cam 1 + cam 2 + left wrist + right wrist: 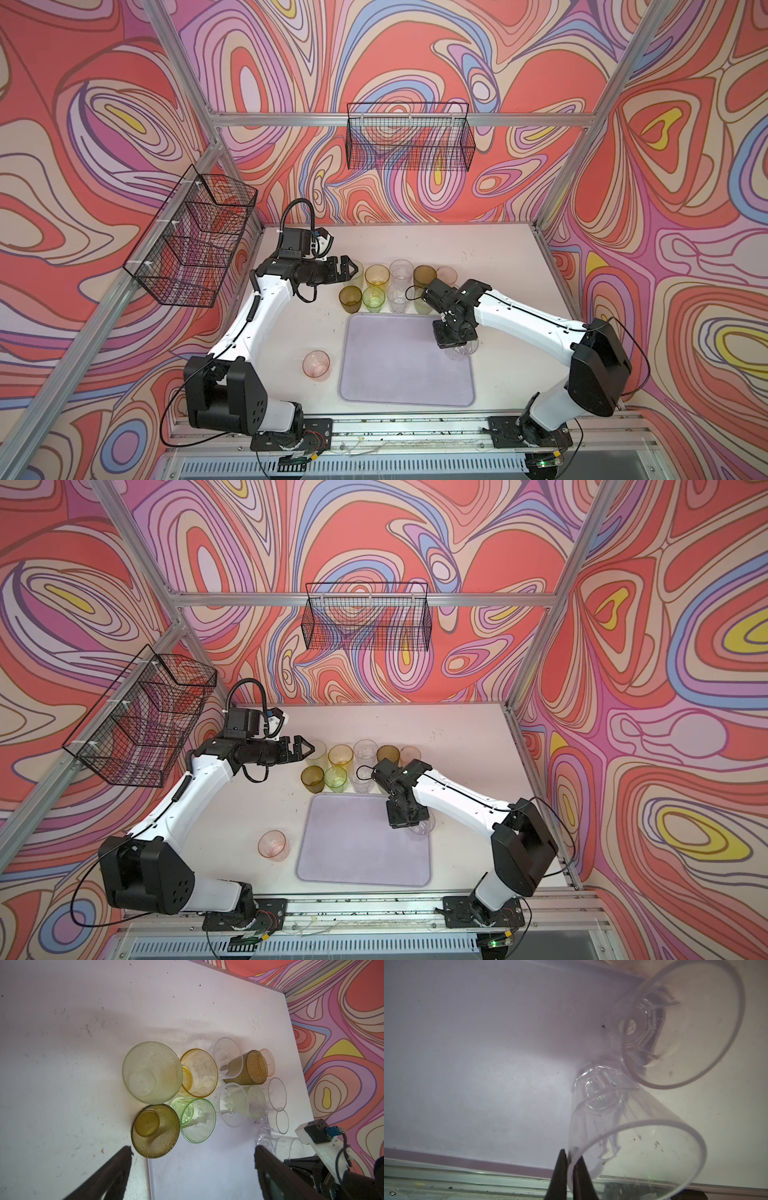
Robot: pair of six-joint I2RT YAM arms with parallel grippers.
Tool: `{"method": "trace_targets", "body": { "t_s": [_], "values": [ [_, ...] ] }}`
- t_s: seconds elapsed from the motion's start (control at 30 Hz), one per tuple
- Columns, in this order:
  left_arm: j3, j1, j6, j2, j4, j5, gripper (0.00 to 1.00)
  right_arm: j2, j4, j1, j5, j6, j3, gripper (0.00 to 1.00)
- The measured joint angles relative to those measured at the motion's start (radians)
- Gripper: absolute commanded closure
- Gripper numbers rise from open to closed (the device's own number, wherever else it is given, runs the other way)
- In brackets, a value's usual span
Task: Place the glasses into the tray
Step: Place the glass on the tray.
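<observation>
The pale lilac tray (399, 374) lies on the table's near half. My right gripper (571, 1152) is shut on the rim of a clear glass (633, 1136), held tilted at the tray's right edge (462, 350). A second clear glass (685, 1022) stands close beside it. Several glasses cluster behind the tray: amber-yellow (377, 275), clear (401, 272), olive-brown (350, 299), green (373, 299). My left gripper (352, 269) hangs open at the cluster's back left, over a pale frosted green glass (151, 1072), holding nothing. One pink glass (316, 365) stands alone left of the tray.
Two black wire baskets hang on the walls, one at the back (409, 135) and one on the left (195, 237). An aluminium rail (415, 428) carrying both arm bases runs along the front edge. Patterned walls enclose the table on three sides.
</observation>
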Motion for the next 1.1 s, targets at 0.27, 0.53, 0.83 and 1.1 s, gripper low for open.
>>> {"method": "trace_targets", "body": {
  "t_s": [0.27, 0.53, 0.83, 1.1],
  "values": [
    [0.0, 0.0, 0.0, 0.0, 0.0, 0.0, 0.05, 0.0, 0.003, 0.006, 0.0, 0.003, -0.014, 1.0],
    [0.0, 0.0, 0.0, 0.0, 0.0, 0.0, 0.05, 0.0, 0.007, 0.007, 0.002, 0.009, -0.018, 0.87],
    [0.0, 0.0, 0.0, 0.0, 0.0, 0.0, 0.05, 0.0, -0.005, 0.008, 0.018, 0.009, -0.015, 0.69],
    [0.0, 0.0, 0.0, 0.0, 0.0, -0.002, 0.05, -0.018, -0.021, 0.008, 0.036, -0.025, 0.036, 0.59]
  ]
}}
